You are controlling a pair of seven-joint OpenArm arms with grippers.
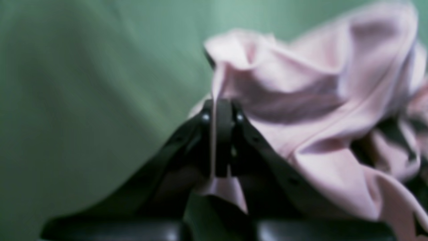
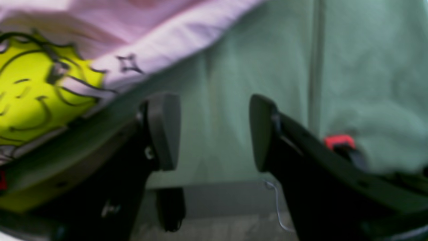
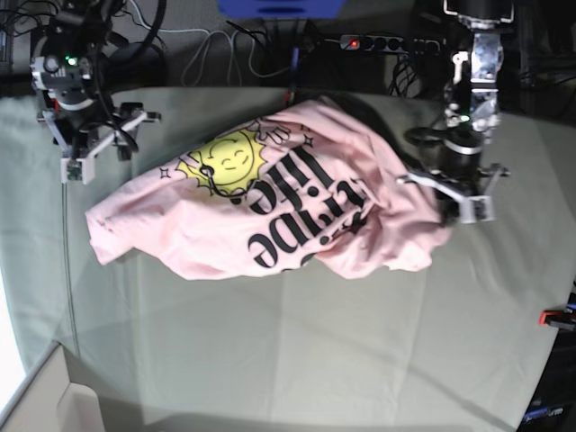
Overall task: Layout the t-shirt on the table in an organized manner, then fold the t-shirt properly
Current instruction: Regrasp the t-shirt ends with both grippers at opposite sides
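The light pink t-shirt point(image 3: 270, 220) lies crumpled across the middle of the table point(image 3: 297, 360), print side up, with black lettering and a yellow sun graphic point(image 3: 229, 162). My left gripper point(image 3: 447, 207) is at the shirt's right end. In the left wrist view it point(image 1: 220, 110) is shut on a thin fold of pink fabric point(image 1: 301, 100) over the table point(image 1: 83, 83). My right gripper point(image 3: 97, 146) is off the shirt's upper left edge. In the right wrist view it point(image 2: 212, 132) is open and empty, beside the yellow graphic point(image 2: 36, 97).
A red clamp point(image 3: 553, 317) sits at the table's right edge, and another point(image 2: 339, 141) shows in the right wrist view. A power strip point(image 3: 387, 42) and cables lie behind the table. A pale box point(image 3: 36, 405) stands at the front left corner.
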